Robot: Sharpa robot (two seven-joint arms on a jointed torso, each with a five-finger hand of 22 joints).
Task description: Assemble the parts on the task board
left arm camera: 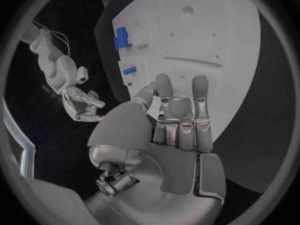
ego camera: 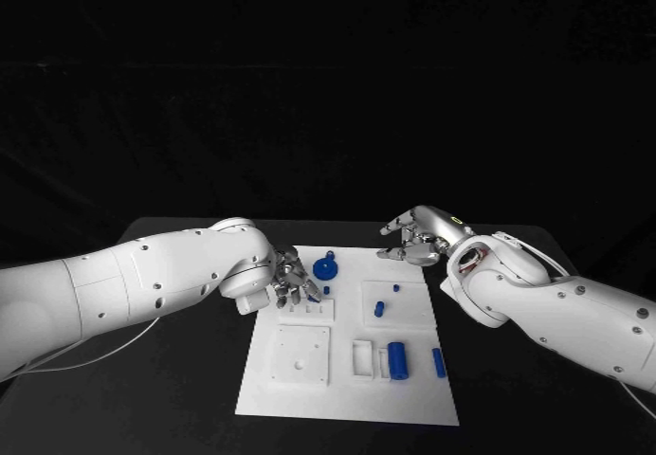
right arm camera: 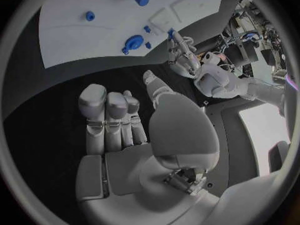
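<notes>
The white task board (ego camera: pixel 410 398) lies mid-table, also visible in the left wrist view (left arm camera: pixel 206 15). My left hand (ego camera: pixel 287 280) hangs over its far left part, fingers pointing down. Thumb and a finger pinch a small blue peg (ego camera: pixel 312 300) (left arm camera: pixel 156 92). Just beyond stands a round blue gear piece (ego camera: pixel 325 267) (right arm camera: pixel 132 42). A blue cylinder (ego camera: pixel 398 360) (left arm camera: pixel 120 36) rests in a slot near the front, with a thin blue bar (ego camera: pixel 439 362) to its right. My right hand (ego camera: pixel 424 235) hovers past the board's far right corner, fingers curled in with nothing in them.
Two more small blue pieces (ego camera: pixel 379 309) (ego camera: pixel 396 284) sit on the board's right half. A square raised plate (ego camera: pixel 300 353) with holes occupies the front left. Black table (ego camera: pixel 178 398) surrounds the board on all sides.
</notes>
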